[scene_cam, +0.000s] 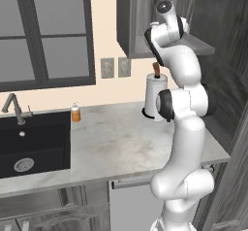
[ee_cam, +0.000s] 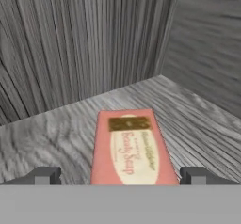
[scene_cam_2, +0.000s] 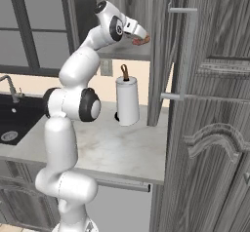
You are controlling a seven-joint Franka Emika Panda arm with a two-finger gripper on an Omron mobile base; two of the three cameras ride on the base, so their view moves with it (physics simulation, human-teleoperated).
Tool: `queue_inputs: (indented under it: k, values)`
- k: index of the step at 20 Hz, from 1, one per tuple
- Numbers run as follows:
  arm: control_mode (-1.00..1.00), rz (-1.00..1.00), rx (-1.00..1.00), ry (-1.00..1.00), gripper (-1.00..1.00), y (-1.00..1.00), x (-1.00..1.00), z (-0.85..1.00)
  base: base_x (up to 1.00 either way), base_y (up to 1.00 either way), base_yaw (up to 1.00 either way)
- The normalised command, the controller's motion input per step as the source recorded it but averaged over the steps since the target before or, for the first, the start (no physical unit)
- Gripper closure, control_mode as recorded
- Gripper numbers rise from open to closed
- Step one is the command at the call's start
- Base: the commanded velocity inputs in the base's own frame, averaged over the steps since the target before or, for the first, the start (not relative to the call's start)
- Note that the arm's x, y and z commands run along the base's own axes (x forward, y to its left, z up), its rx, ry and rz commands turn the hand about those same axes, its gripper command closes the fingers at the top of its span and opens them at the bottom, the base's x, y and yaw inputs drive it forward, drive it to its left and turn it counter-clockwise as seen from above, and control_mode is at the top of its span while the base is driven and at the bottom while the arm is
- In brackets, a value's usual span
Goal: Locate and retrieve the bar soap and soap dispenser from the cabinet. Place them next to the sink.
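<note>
The bar soap point(ee_cam: 129, 148), a pink block with a cream label, lies flat on the grey shelf of the cabinet point(ee_cam: 52, 129). My gripper point(ee_cam: 121, 176) is open, with one fingertip on each side of the soap's near end. From the right base view, the hand point(scene_cam_2: 141, 36) reaches into the cabinet point(scene_cam_2: 128, 54) over the reddish bar soap point(scene_cam_2: 142, 41). Down on the counter stands the orange soap dispenser point(scene_cam: 75, 112), right beside the black sink point(scene_cam: 43, 147).
A white paper-towel roll point(scene_cam: 155, 98) stands on the marble counter point(scene_cam: 121, 142) under the cabinet. The open cabinet door point(scene_cam_2: 210, 109) hangs close on the right. The faucet point(scene_cam: 14, 107) rises behind the sink, below the window.
</note>
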Motion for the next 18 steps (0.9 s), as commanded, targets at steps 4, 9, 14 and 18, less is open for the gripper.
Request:
queue_inputs:
  k: [4,9,14,18]
  values:
    - [-1.0,0.0,0.02,0.0,-1.0,-0.04,0.17,-0.11,0.0,0.0,0.0]
    - [-1.0,0.0,0.01,0.0,-1.0,-0.17,0.2,-0.12,0.0,0.0,0.0]
    - [-1.0,-0.01,0.0,0.0,-1.0,-0.22,0.15,-0.17,0.0,0.0,0.0]
    - [-1.0,0.0,0.02,0.0,-1.0,-0.07,0.02,-0.14,0.0,0.0,0.0]
